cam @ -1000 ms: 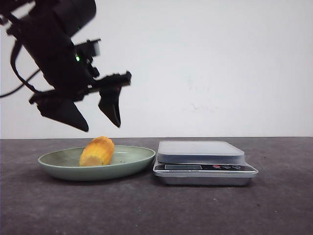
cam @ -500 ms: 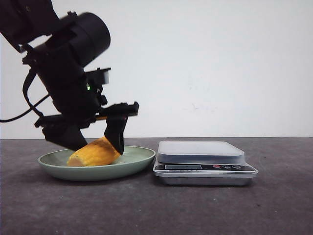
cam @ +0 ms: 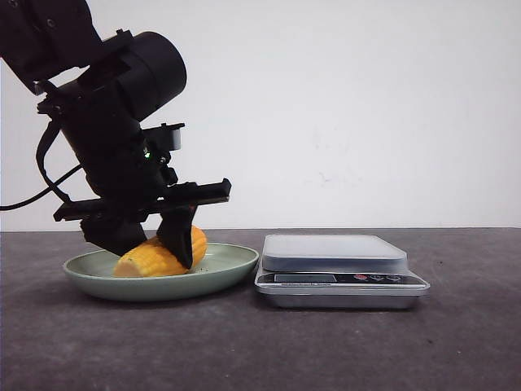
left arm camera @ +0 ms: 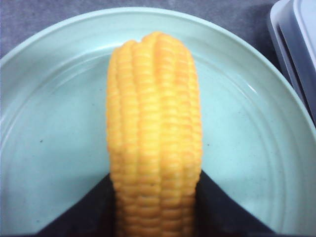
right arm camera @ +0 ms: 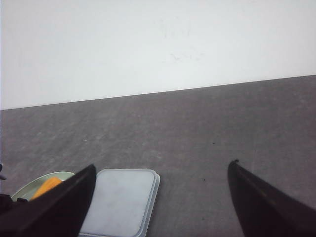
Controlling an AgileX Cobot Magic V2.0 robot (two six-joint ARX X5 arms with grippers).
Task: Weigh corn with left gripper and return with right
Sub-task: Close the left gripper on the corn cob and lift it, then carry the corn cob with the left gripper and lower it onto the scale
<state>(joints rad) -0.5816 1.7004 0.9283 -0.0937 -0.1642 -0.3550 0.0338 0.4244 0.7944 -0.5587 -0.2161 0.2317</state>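
Note:
The corn [cam: 142, 262], a stubby yellow-orange cob, lies in the pale green plate [cam: 228, 265] at the table's left. My left gripper [cam: 155, 254] is down in the plate with its two black fingers pressed against both sides of the cob. In the left wrist view the corn [left arm camera: 154, 128] runs lengthwise between the fingers [left arm camera: 89, 212], which touch its flanks. The corn still rests on the plate [left arm camera: 49, 123]. My right gripper [right arm camera: 163, 165] is open and empty, held above the table; it does not show in the front view.
A silver kitchen scale [cam: 334, 252] with a flat pale platform stands just right of the plate; it also shows in the right wrist view [right arm camera: 121, 200] and at the edge of the left wrist view [left arm camera: 296, 44]. Dark grey tabletop, white wall behind.
My left gripper came down from above the plate onto the corn and its fingers closed in on the cob. The corn shifted slightly in the plate.

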